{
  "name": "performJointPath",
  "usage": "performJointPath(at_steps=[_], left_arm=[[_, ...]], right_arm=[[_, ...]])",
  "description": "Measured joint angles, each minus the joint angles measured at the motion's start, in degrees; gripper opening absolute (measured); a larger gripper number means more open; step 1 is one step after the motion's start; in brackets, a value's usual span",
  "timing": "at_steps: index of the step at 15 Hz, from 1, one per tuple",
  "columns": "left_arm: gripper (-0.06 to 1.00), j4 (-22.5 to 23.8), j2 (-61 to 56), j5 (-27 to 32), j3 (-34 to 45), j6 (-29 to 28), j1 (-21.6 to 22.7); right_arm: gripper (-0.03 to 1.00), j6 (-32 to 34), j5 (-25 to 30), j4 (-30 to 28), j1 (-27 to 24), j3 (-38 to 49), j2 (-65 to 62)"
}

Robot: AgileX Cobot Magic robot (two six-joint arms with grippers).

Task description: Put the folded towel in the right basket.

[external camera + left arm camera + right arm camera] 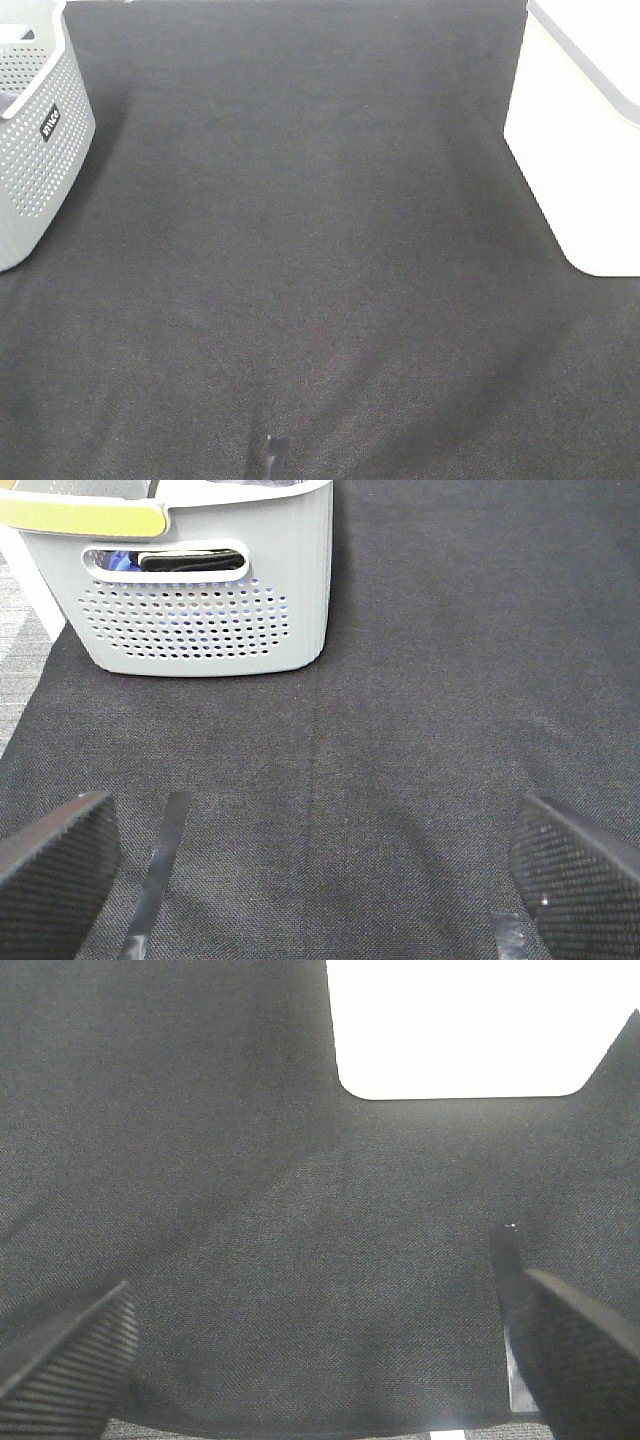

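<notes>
No folded towel lies on the black cloth in any view. The white right basket (575, 150) stands at the right edge, and its wall also shows in the right wrist view (470, 1030). My right gripper (320, 1360) is open and empty, low over the cloth, a short way in front of that basket. My left gripper (320, 880) is open and empty, facing the grey perforated left basket (200, 620). Blue and black fabric (185, 560) shows through that basket's handle slot; I cannot tell whether it is the towel.
The grey left basket (40, 150) stands at the far left on the black cloth (320, 250). A small dark tip (270, 455) pokes in at the bottom edge. A yellow-green band (85, 518) runs along the grey basket's rim.
</notes>
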Motion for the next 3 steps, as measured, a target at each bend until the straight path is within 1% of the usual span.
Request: performJointPath(at_steps=[3], left_arm=[[0.99,0.0,0.0,0.0,0.0,0.0,0.0]], right_arm=[[0.96,0.0,0.0,0.0,0.0,0.0,0.0]])
